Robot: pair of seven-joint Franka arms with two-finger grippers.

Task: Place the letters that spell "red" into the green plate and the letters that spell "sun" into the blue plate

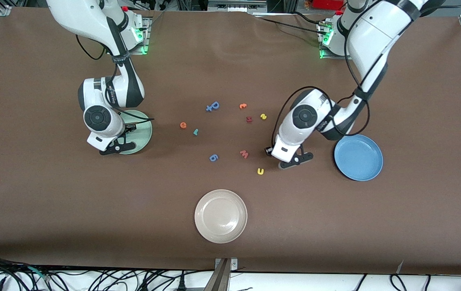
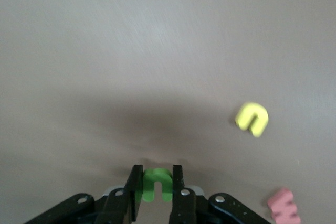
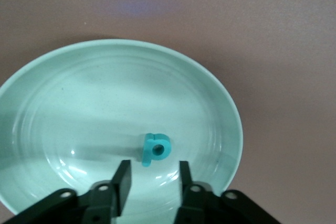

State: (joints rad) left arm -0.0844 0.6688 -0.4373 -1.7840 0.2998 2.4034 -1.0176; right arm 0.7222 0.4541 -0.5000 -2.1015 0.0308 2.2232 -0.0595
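Note:
My left gripper (image 1: 271, 151) (image 2: 156, 184) is low over the table between the pink "w" and the blue plate (image 1: 358, 157), shut on the green "n" (image 2: 156, 182). The yellow "u" (image 1: 260, 171) (image 2: 252, 118) lies nearer the front camera, and the yellow "s" (image 1: 263, 116) lies farther away. My right gripper (image 1: 113, 145) (image 3: 153, 182) hangs open over the green plate (image 1: 143, 133) (image 3: 63, 93). The teal "d" (image 3: 156, 148) lies in that plate, free of the fingers. On the table between the plates lie the orange "e" (image 1: 183, 125) and the teal "r" (image 1: 195, 131).
A cream plate (image 1: 220, 216) sits near the table's front edge. Other loose letters lie mid-table: a pink "w" (image 1: 244, 154) (image 2: 284, 206), a blue one (image 1: 213, 157), blue ones (image 1: 213, 106), an orange one (image 1: 243, 106) and a dark red one (image 1: 249, 119).

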